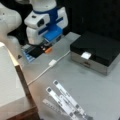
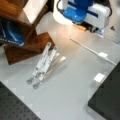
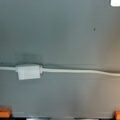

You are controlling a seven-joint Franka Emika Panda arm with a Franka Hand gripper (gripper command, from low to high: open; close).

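My white and blue gripper [image 1: 45,49] hangs low over the grey table at the top of both front views, orange-tipped fingers pointing down [image 2: 85,27]. In the wrist view the two orange fingertips [image 3: 5,112] sit at the bottom corners, far apart, so the gripper [image 3: 61,116] is open and holds nothing. Nearest to it is a white cable with a small white block [image 3: 28,71] lying flat on the table [image 1: 52,62] [image 2: 102,55], a short way in front of the fingers and not touched.
A black box with metal sides [image 1: 97,51] [image 2: 107,100] carries a small white tag [image 1: 86,55] [image 2: 99,77]. A folded metal stand [image 1: 66,101] [image 2: 43,65] lies near a wooden shelf [image 1: 15,87] [image 2: 25,37]. A dark flat item [image 1: 33,53] lies by the gripper.
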